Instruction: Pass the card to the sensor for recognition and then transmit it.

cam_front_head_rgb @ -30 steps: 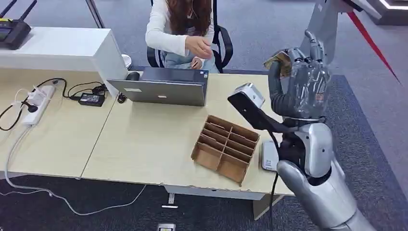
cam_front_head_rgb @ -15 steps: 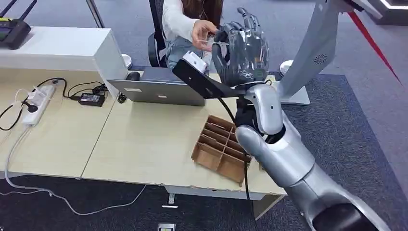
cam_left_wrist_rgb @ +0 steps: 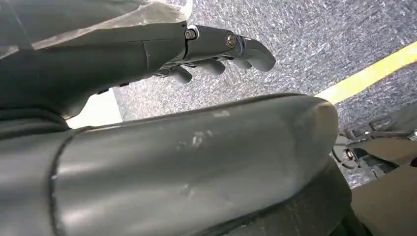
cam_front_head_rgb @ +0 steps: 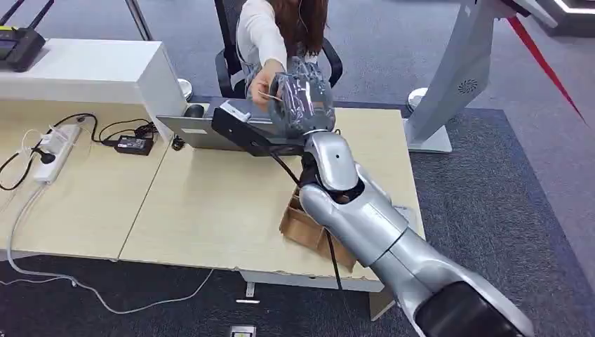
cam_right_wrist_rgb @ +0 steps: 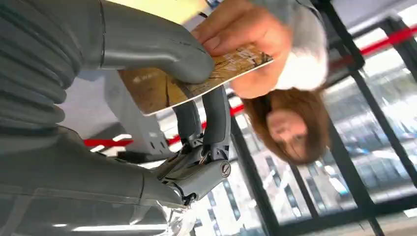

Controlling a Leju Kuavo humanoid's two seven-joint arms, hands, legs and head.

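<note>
- At the lower right of the head view the silver right arm [cam_front_head_rgb: 393, 253] rises from the bottom edge and reaches up toward the middle of the frame.
- Under that arm, low and right of centre, a brown cardboard divider box [cam_front_head_rgb: 303, 226] sits on the pale wooden table [cam_front_head_rgb: 203, 210], partly hidden by the arm.
- At the left edge a white power strip [cam_front_head_rgb: 52, 151] lies on the table with dark cables, and a black power adapter [cam_front_head_rgb: 133, 144] lies just right of it.
- Above centre, the right hand [cam_front_head_rgb: 302, 98] is raised over the far edge of the table, its thumb and fingers clamped on the card [cam_front_head_rgb: 270, 98].
- In the right wrist view the card [cam_right_wrist_rgb: 192, 81] is tan with a darker pattern; any printing on it is too blurred to read. The thick grey thumb [cam_right_wrist_rgb: 162, 49] presses on its face.
- The person's hand [cam_right_wrist_rgb: 241, 29] grips the other end of the same card, so both hold it at once.
- A grey laptop [cam_front_head_rgb: 193, 126] stands on the table just left of the raised hand, partly behind the wrist camera bracket.
- The person [cam_front_head_rgb: 281, 28] in a white sleeve sits on a dark chair at the top centre.
- At the upper left a black router [cam_front_head_rgb: 17, 42] stands on a white cabinet [cam_front_head_rgb: 91, 70].
- In the left wrist view the left hand [cam_left_wrist_rgb: 216, 49] hangs over grey carpet, fingers loosely curled, apart and empty.
</note>
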